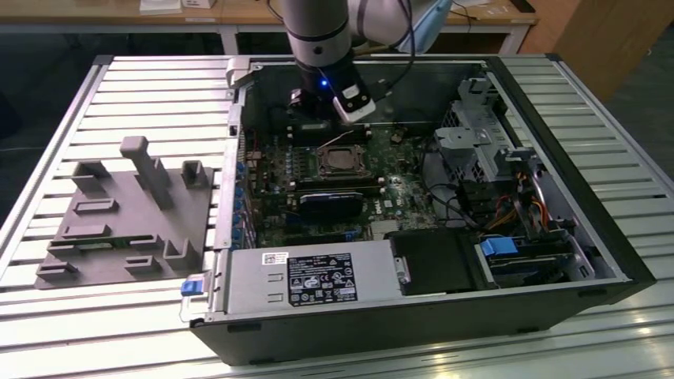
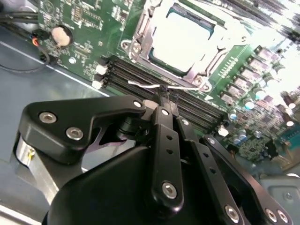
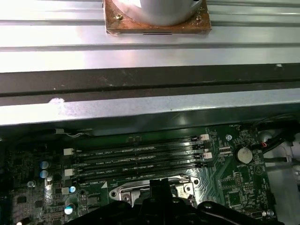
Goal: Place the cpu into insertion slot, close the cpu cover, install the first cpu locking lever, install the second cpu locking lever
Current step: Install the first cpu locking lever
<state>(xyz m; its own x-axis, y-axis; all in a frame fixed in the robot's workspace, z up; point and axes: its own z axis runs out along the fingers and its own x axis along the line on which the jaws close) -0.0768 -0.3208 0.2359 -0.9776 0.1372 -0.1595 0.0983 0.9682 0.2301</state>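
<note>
The cpu (image 2: 185, 37), pale and glaring under light, lies flat in the insertion slot (image 2: 201, 80) on the green board. The cpu cover (image 2: 140, 41), a silver frame, lies down around it. A thin wire locking lever (image 2: 140, 85) runs along the socket's edge beside the memory slots. My gripper (image 2: 164, 93) is shut, its black fingertips meeting right at this lever; whether the wire is pinched between them I cannot tell. In the exterior view the gripper (image 1: 337, 138) hangs just behind the cpu (image 1: 340, 161) inside the open case. In the first wrist view the gripper (image 3: 159, 186) sits over the socket's edge.
Long black memory slots (image 3: 136, 159) lie between the socket and the case wall (image 3: 140, 112). A coin battery (image 2: 61, 35) sits nearby. A dark block (image 1: 328, 201), the power supply (image 1: 316, 280) and the drive cage (image 1: 484, 142) crowd the case. A grey fixture (image 1: 126, 213) lies on the exterior view's left.
</note>
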